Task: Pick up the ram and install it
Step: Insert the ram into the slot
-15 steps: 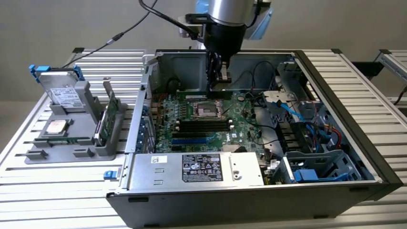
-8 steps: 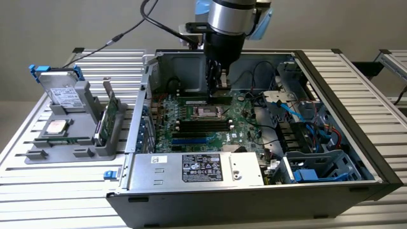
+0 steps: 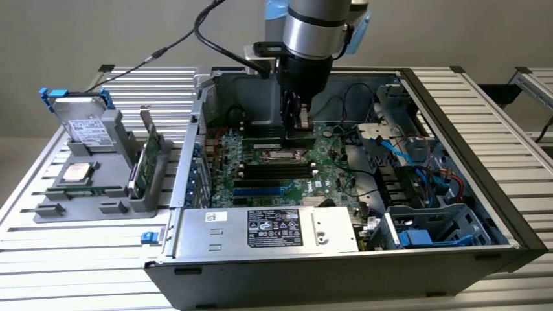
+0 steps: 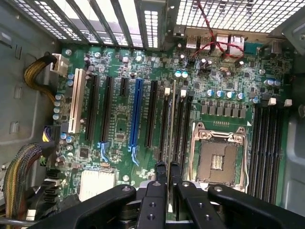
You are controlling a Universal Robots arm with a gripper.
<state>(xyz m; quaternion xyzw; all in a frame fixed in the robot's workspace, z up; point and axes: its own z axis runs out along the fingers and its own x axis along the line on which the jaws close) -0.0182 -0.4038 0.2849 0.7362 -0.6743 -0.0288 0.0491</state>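
Gripper: my jaws are pinched on the ram, a long, narrow, thin green circuit-board stick, seen edge-on in the wrist view. I hold it by its upper edge, near mid-length. It hangs inside the open black computer case, low over the green motherboard and in line with the black memory slots just beside the empty metal-framed processor socket. I cannot tell whether its lower edge touches a slot.

Handling, my judgement:
- Light and stiff along its length, but thin. It would probably flex or crack under a sideways load.
- The flat faces are smooth. A grip that is off-centre would let it tilt.
- The best hold is across the two faces at the top edge, at mid-length and clear of the contact edge. That is where I have it.

Surroundings:
- A second bank of black memory slots lies on the far side of the socket.
- A long blue expansion slot and a white one are well apart from the stick.
- Red wires run near the rear ports, and a braided cable bundle lies at the board's edge. Neither crosses my path.
- The socket frame and the small upright capacitors are the closest obstacles.
- Outside the case, on the exterior view's left, is a grey parts tray with an upright green expansion card.
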